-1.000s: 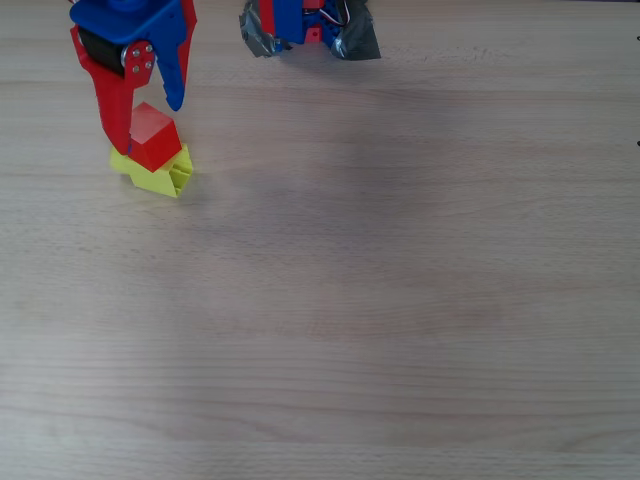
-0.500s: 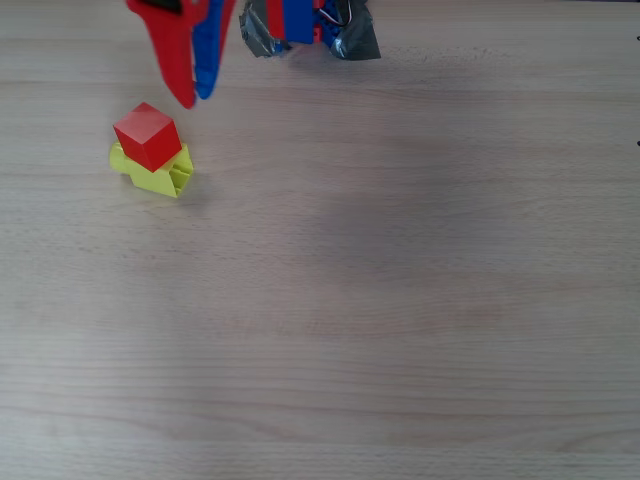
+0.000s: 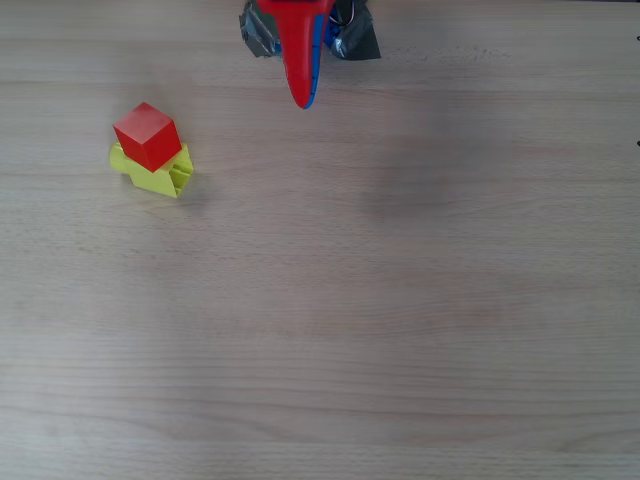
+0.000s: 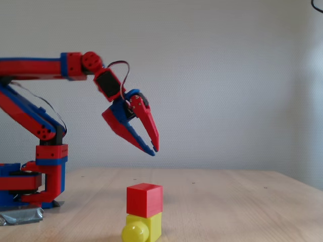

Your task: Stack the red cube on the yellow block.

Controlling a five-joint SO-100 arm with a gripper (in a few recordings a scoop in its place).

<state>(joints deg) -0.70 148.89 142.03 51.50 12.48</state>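
Note:
The red cube (image 3: 146, 135) rests on top of the yellow block (image 3: 166, 178) at the table's left in the overhead view, turned a little against it. In the fixed view the red cube (image 4: 144, 200) stands on the yellow block (image 4: 147, 228), whose round stub faces the camera. My gripper (image 3: 303, 100) is at the top middle of the overhead view, well to the right of the stack. It hangs in the air above the stack in the fixed view (image 4: 154, 149). The red and blue fingers meet at the tips with nothing between them.
The arm's base (image 3: 355, 38), held down with grey tape (image 4: 20, 217), sits at the table's far edge. A pale wooden table (image 3: 380, 300) stretches to the right of and below the stack.
The gripper let go of the red cube, lifted off and swung right, away from the stack, and its fingers closed. The cube stayed on the yellow block.

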